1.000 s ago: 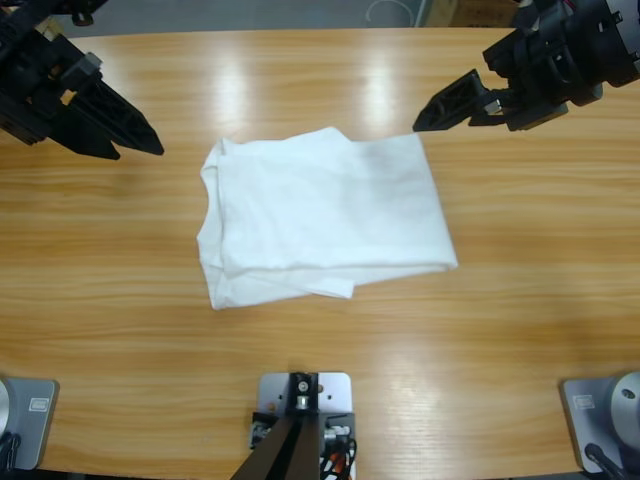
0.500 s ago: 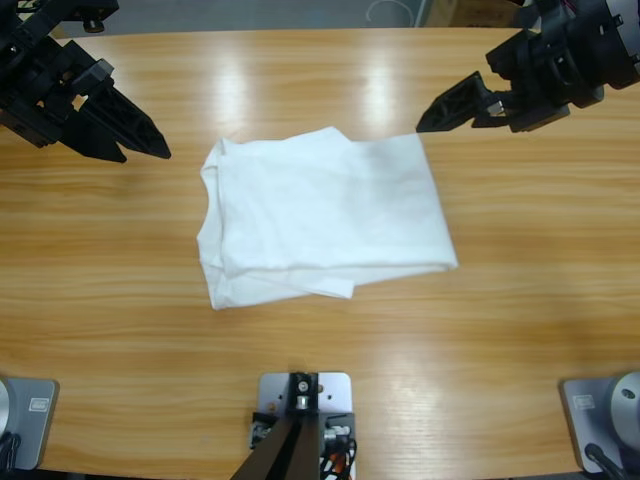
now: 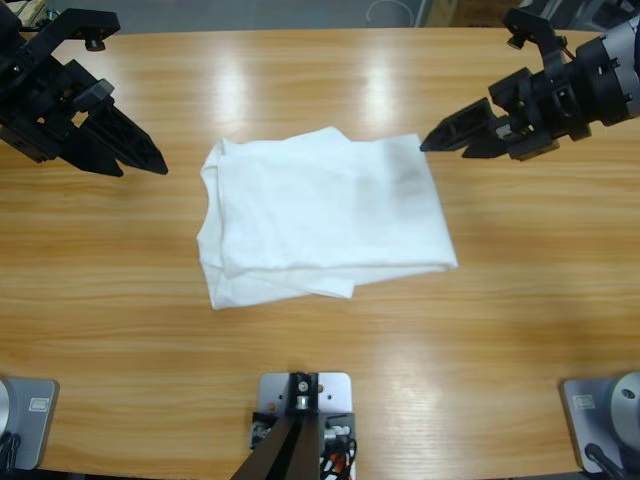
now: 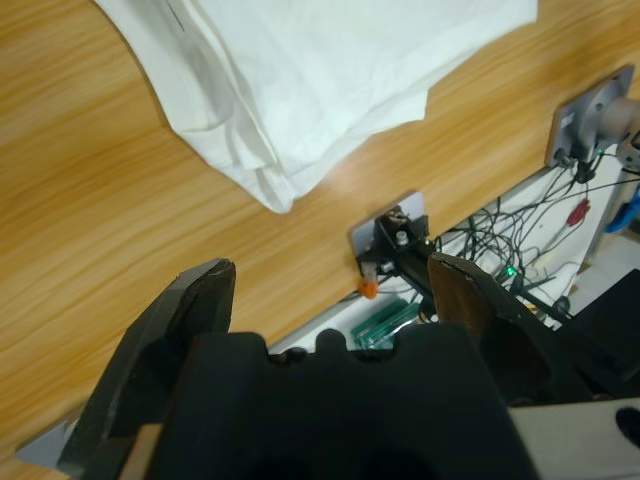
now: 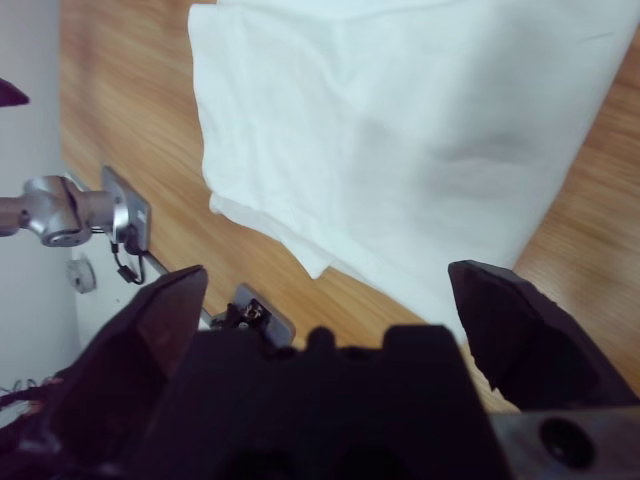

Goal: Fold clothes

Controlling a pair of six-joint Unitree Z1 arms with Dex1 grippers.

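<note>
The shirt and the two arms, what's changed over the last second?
The left gripper moved down slightly. The right gripper shifted slightly down, still beside the shirt's corner. Both are open and empty. The folded shirt and table are unchanged.

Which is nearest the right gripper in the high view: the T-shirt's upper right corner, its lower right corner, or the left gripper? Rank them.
From the right gripper:
1. T-shirt upper right corner, just beside the tips.
2. Lower right corner, toward the table's near edge.
3. Left gripper, across the shirt.
</note>
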